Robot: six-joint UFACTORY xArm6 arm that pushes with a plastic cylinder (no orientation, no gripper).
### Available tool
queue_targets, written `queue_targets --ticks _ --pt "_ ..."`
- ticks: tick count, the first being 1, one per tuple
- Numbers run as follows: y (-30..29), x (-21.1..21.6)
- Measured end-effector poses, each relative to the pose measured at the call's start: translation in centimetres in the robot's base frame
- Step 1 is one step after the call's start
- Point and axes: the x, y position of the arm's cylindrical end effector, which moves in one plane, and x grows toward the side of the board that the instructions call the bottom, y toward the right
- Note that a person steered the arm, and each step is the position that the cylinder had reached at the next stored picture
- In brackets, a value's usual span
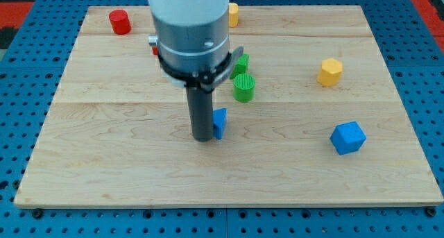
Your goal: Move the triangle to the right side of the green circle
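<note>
The blue triangle block (pixel 220 122) lies near the board's middle, partly hidden behind my rod. My tip (pixel 202 137) rests on the board right against the triangle's left side. The green circle (pixel 244 88) stands just above and to the right of the triangle. A second green block (pixel 241 63) sits just above the circle, partly hidden by the arm's body.
A red cylinder (pixel 120 21) stands at the top left. A yellow block (pixel 233 14) is at the top centre, a yellow hexagon block (pixel 330 71) at the right, and a blue cube-like block (pixel 347 137) at the lower right. A small red piece (pixel 154 49) peeks out left of the arm.
</note>
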Motion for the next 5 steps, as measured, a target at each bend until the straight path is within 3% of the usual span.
queue_targets --ticks 2,4,5 --pt "7.8 -1.3" --pt "3.0 -8.3" --pt "4.2 -5.2"
